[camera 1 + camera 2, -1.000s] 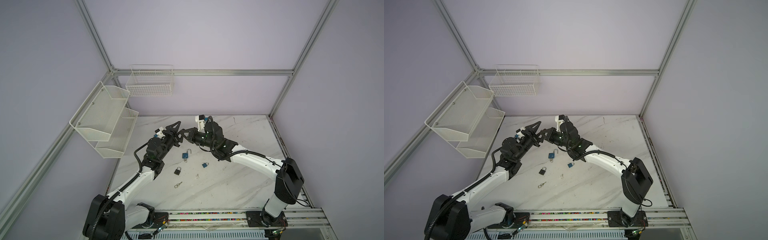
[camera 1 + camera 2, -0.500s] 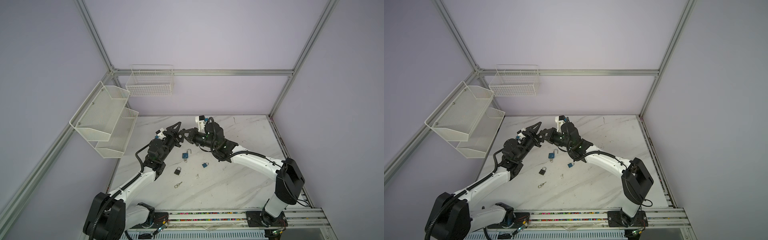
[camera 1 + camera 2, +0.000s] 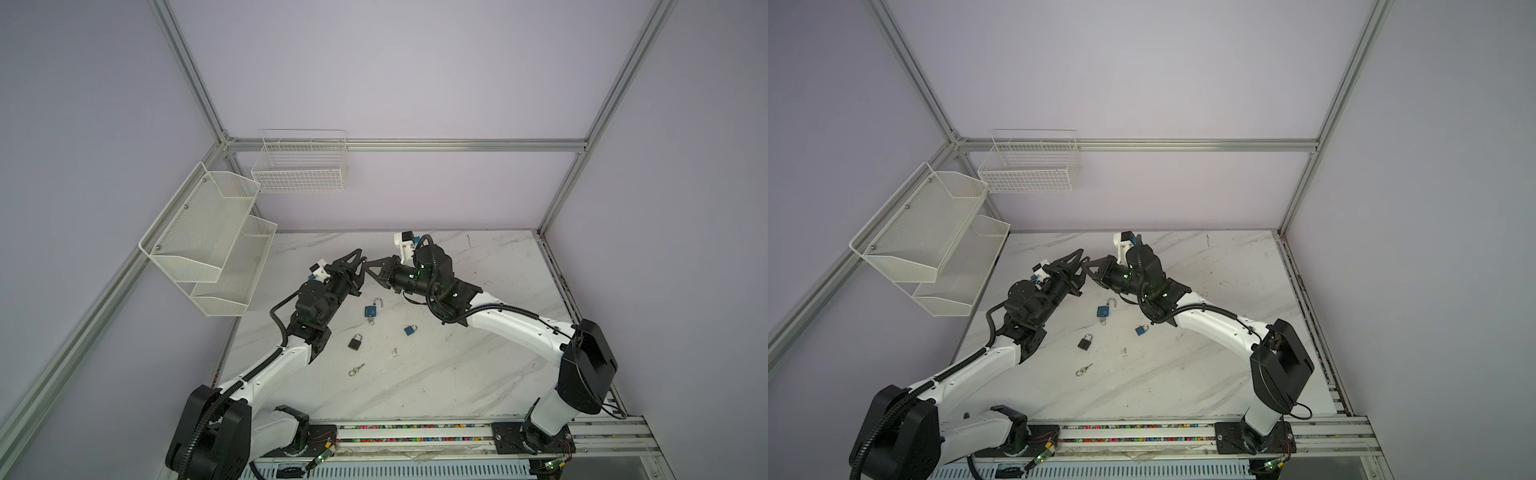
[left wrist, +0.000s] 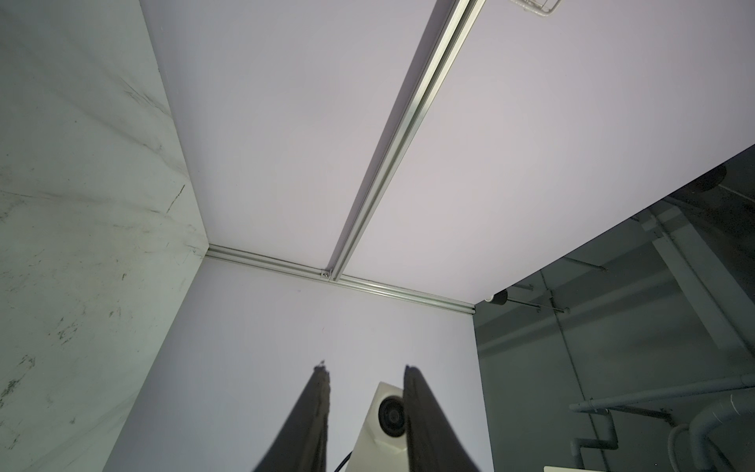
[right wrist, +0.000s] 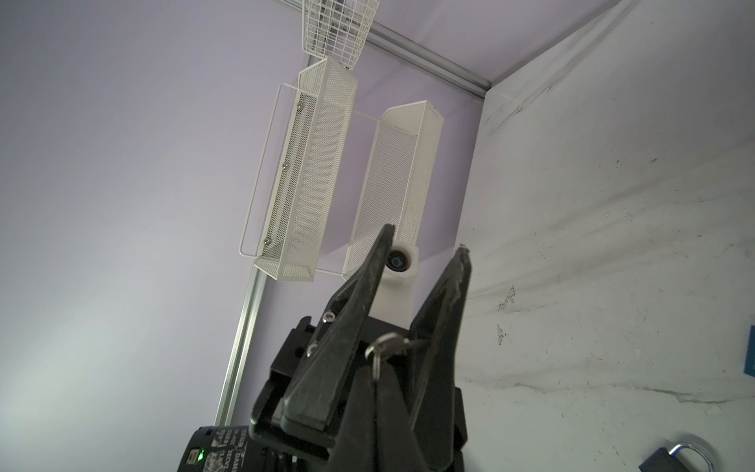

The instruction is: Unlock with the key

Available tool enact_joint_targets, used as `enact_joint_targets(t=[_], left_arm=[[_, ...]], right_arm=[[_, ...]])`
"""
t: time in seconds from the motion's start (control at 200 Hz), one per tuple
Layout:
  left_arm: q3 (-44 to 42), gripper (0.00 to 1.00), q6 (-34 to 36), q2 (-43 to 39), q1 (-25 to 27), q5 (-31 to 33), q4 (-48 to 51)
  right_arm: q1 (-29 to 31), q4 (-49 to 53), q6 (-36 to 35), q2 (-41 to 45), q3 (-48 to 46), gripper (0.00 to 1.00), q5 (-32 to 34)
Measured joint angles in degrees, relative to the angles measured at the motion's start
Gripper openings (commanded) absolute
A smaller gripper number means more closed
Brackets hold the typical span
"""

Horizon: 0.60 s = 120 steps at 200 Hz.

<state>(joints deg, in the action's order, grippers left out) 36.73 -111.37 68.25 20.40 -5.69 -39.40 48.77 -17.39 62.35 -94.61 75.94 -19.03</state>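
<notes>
In both top views my two grippers meet tip to tip in the air above the marble table (image 3: 457,374). My right gripper (image 5: 378,378) (image 3: 369,265) is shut on a small silver key (image 5: 388,345) by its ring. The key's blade sticks out between the two fingers (image 5: 363,294) of my left gripper (image 3: 360,255) (image 4: 365,370). Those fingers stand apart on either side of the key. The left wrist view shows no key. A blue padlock (image 3: 371,309) with its shackle open lies on the table below the grippers. A second blue padlock (image 3: 410,329) and a black padlock (image 3: 355,342) lie nearby.
Another key on a ring (image 3: 356,370) lies in front of the black padlock, and a small metal bit (image 3: 395,352) to its right. Two white mesh shelves (image 3: 208,249) hang on the left wall. A wire basket (image 3: 301,166) hangs on the back wall.
My left gripper's fingers have narrowed around the key. Both arms have stayed almost where they were.
</notes>
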Motion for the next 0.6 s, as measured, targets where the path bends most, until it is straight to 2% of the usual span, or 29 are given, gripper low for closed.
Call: enact_joint_targets(t=[0.26,0.6], left_arm=[[0.0,0.28,0.0,0.0,0.0,0.0,0.0],[0.0,0.14,1.0,0.0,0.0,-0.3,0.9]], right_arm=[[-0.3,0.0,0.0,0.0,-0.3,0.00,-0.3],[-0.5,-0.1,0.0,0.0,-1.0,0.00,-0.3]])
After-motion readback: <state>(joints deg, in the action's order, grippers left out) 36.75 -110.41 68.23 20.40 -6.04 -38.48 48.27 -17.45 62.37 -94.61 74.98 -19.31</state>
